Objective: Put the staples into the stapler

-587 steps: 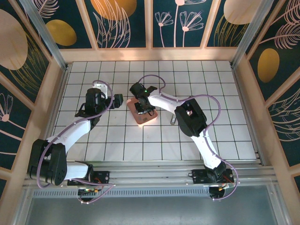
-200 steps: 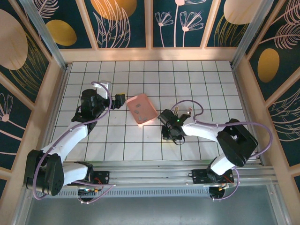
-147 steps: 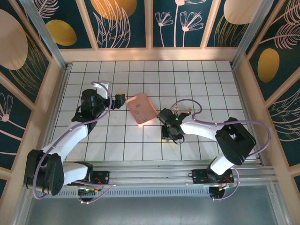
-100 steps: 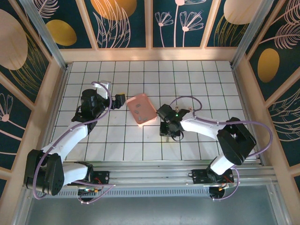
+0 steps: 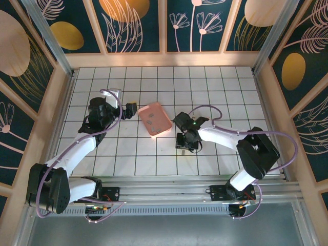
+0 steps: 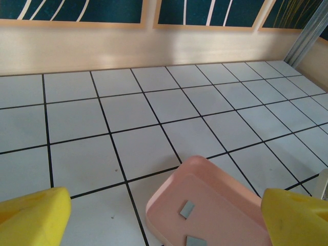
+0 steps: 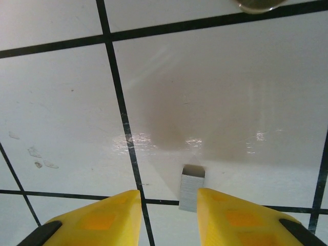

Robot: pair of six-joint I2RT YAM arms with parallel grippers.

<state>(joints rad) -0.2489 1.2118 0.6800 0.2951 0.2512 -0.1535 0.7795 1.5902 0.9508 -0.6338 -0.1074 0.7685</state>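
My right gripper (image 7: 168, 197) is low over the white tiled table with its yellow fingers a little apart, so it is open. One grey strip of staples (image 7: 190, 188) lies flat on the tile between them, close against the right finger (image 7: 230, 218). From above, this gripper (image 5: 185, 142) sits front-right of the pink tray (image 5: 165, 127). A few more staples (image 6: 187, 208) lie in the tray (image 6: 169, 192). My left gripper (image 6: 165, 197) is wide open and empty, just left of the tray. A rounded metal piece (image 7: 258, 5) pokes in at the top edge; I cannot tell if it is the stapler.
The right arm (image 5: 225, 136) stretches across the table's front right. Wooden walls (image 5: 164, 59) fence the tiled table on three sides, and a metal rail (image 5: 174, 185) runs along the near edge. Bare tiles lie behind and left of the tray.
The right arm carried a strip from the tray down to the tiles in front of it. In the last second its jaws parted and the strip now lies loose. The left arm rose a little.
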